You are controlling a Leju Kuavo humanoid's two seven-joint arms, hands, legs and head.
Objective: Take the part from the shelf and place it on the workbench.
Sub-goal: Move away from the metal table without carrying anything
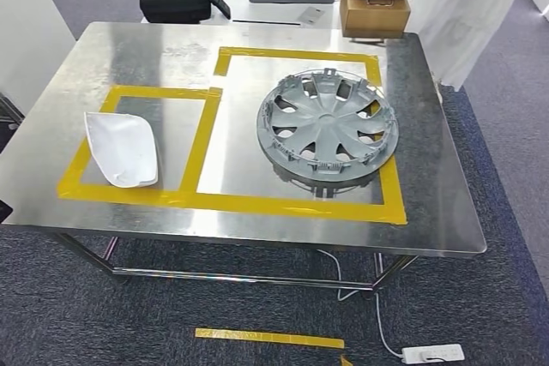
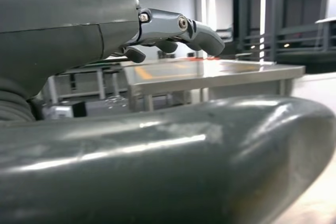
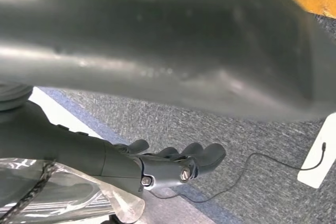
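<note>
Seeing both hands, left hand and right hand, spread and empty. Worry: setting another part onto the hubcap at 2 o'clock on the workbench.

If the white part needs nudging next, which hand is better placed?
Left, probably. The white part lies left on the table, and the left hand, empty, points toward the table; the right hand faces carpet.

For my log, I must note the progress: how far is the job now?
It looks finished or nearly so. The wheel cover lies flat on the workbench, inside its yellow tape box; a white part lies in the smaller box. The left hand and right hand hold nothing. No placing step visibly remains.
</note>
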